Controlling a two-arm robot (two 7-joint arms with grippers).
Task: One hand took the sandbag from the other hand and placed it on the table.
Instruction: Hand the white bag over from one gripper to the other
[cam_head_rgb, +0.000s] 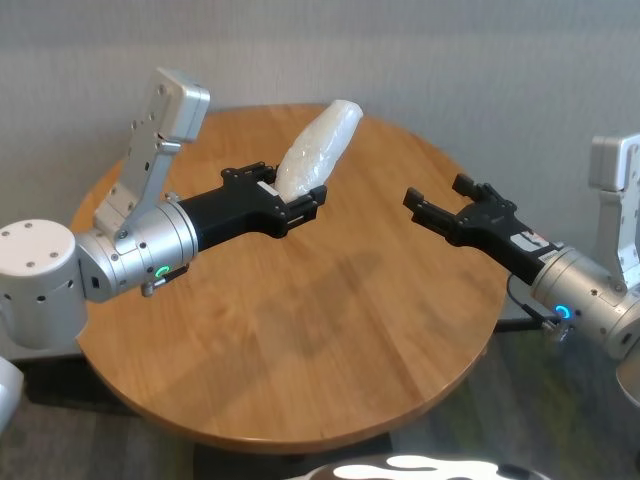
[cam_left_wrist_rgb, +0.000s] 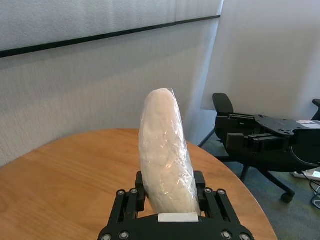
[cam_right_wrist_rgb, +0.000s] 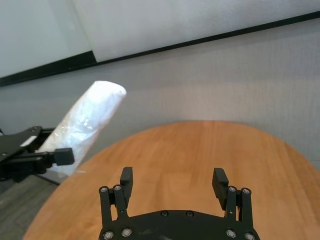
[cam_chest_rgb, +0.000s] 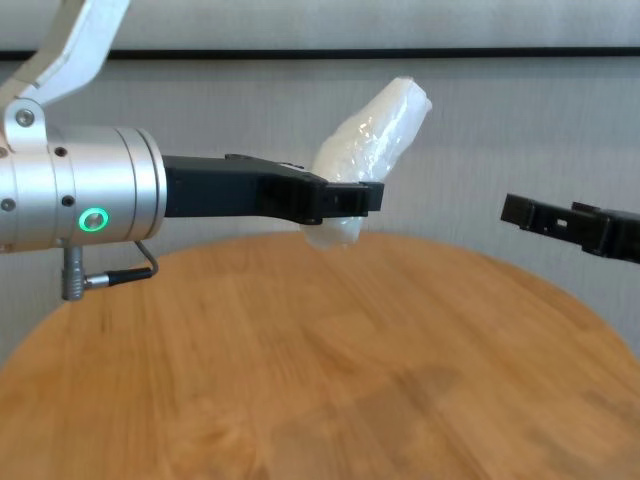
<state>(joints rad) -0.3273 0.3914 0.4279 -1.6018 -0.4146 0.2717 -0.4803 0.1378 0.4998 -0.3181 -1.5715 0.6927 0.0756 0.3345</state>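
The sandbag (cam_head_rgb: 318, 150), a white lumpy pouch in clear film, is held up at a slant above the far part of the table (cam_head_rgb: 330, 340). My left gripper (cam_head_rgb: 300, 205), the black one with the green ring light, is shut on its lower end. The left wrist view shows the sandbag (cam_left_wrist_rgb: 165, 155) rising from between the fingers. My right gripper (cam_head_rgb: 437, 192), on the wrist with the blue ring light, hovers over the table's right side. It is open and empty, pointing toward the bag with a gap between them. In the right wrist view its fingers (cam_right_wrist_rgb: 126, 176) stand wide apart and the sandbag (cam_right_wrist_rgb: 87, 125) lies farther off.
The round wooden table (cam_chest_rgb: 300, 380) spreads below both arms. A grey partition wall (cam_left_wrist_rgb: 100, 80) stands behind it. An office chair (cam_left_wrist_rgb: 222, 104) and a power strip (cam_left_wrist_rgb: 312, 174) are on the floor beyond the table's far right edge.
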